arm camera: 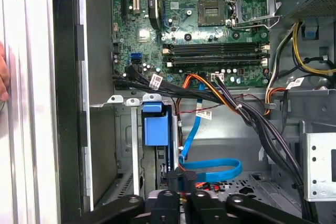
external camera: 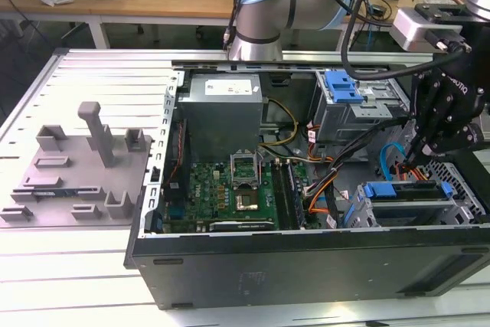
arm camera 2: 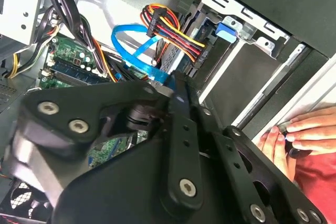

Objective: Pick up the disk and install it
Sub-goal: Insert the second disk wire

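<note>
Exterior view: black robot gripper (external camera: 420, 160) hung low inside open black computer case (external camera: 306, 266), at case's corner on exterior view's right, just above drive cage. Silver metal disk with blue plastic rails (external camera: 406, 193) sat in that cage. Grey moulded fixture plate (external camera: 73, 170) lay on table, well apart.

Second wrist view: gripper (arm camera 2: 176, 85) fingers close together beside blue flat cable (arm camera 2: 131, 51); grip undecidable. Person's hands were beyond case edge.

First wrist view: disk (arm camera: 156, 129) upright in cage by case wall, gripper (arm camera: 181, 195) near its end; green motherboard (arm camera: 210, 24) beyond.

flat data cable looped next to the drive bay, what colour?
Light blue. The flat cable shows best in the first wrist view, looping beside the drive bay.
</note>
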`<state>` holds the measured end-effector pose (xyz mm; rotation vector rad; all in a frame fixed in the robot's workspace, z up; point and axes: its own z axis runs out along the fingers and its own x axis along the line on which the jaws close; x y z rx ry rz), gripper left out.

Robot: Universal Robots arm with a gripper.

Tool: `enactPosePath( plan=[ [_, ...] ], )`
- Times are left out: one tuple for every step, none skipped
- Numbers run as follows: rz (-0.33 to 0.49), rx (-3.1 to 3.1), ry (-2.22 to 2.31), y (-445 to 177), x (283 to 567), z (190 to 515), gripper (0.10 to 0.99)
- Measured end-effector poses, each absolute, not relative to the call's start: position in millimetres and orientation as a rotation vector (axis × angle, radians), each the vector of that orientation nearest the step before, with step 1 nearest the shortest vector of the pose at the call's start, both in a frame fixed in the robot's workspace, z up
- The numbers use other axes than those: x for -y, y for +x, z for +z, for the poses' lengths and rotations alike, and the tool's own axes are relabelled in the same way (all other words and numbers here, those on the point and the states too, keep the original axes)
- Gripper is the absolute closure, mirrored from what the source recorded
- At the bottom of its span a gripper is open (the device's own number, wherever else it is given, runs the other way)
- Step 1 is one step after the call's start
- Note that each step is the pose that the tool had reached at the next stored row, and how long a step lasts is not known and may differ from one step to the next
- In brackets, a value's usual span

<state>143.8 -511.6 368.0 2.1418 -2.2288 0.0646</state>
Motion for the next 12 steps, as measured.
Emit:
enactPosePath(
  plan=[
    [0.065,2.229,2.142,143.8,511.6,368.0,0.98],
    [0.064,2.229,2.142,143.8,511.6,368.0,0.98],
    [0.064,2.229,2.142,143.8,511.6,368.0,0.98],
    [0.064,2.229,2.142,143.8,511.6,367.9,0.98],
    [0.065,2.229,2.142,143.8,511.6,368.0,0.98],
    [0.064,2.229,2.142,143.8,511.7,368.0,0.98],
    [0.064,2.229,2.142,143.8,511.7,368.0,0.98],
    [0.064,2.229,2.142,143.8,511.7,368.0,0.98],
    [0.064,2.229,2.142,143.8,511.7,368.0,0.969],
    [0.064,2.229,2.142,143.8,511.7,368.0,0.969],
    [0.064,2.229,2.142,143.8,511.7,368.0,0.914],
    [0.064,2.229,2.142,143.8,511.7,368.0,0.843]
  ],
)
